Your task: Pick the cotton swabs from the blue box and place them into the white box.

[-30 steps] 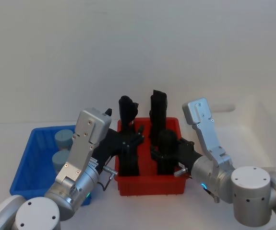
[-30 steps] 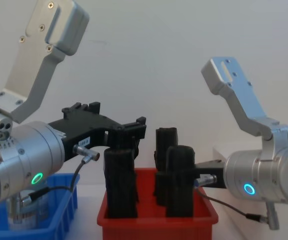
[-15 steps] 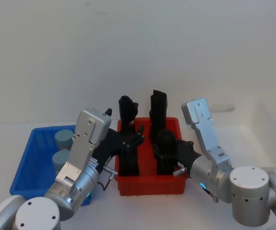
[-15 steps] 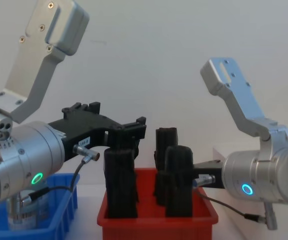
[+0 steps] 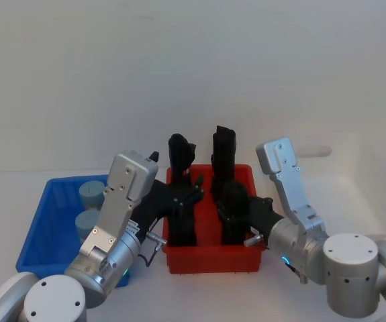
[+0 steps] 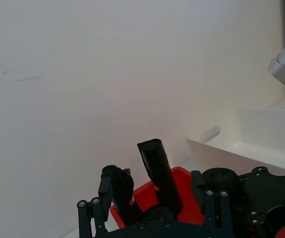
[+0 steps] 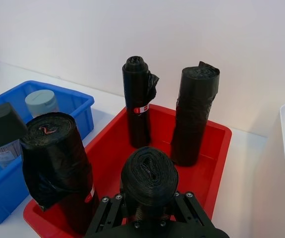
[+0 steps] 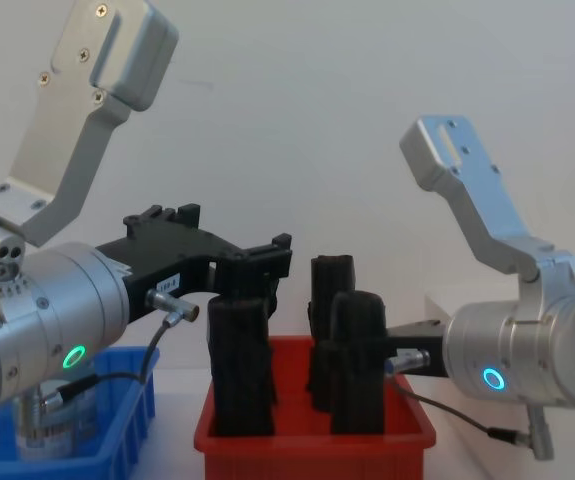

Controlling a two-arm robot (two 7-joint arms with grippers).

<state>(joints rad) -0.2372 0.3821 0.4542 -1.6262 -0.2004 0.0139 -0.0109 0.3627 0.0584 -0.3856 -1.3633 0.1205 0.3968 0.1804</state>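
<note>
Your left gripper [image 5: 191, 190], jaws spread, hangs over the red plastic bin [image 5: 209, 258]. The small round grey-blue cotton swab tubs [image 5: 89, 194] stand upright in the bright blue plastic box [image 5: 45, 228], to that gripper's left. Your right gripper [image 5: 227, 211] is farther away, and I cannot tell its grip.

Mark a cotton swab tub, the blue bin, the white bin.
Round pale grey-blue plastic cotton swab tub [image 7: 42, 101]: right wrist view, lid top.
Bright blue plastic bin [image 5: 57, 215]: head view, bare floor.
Smooth white plastic bin [image 6: 266, 126]: left wrist view, inner wall.
</note>
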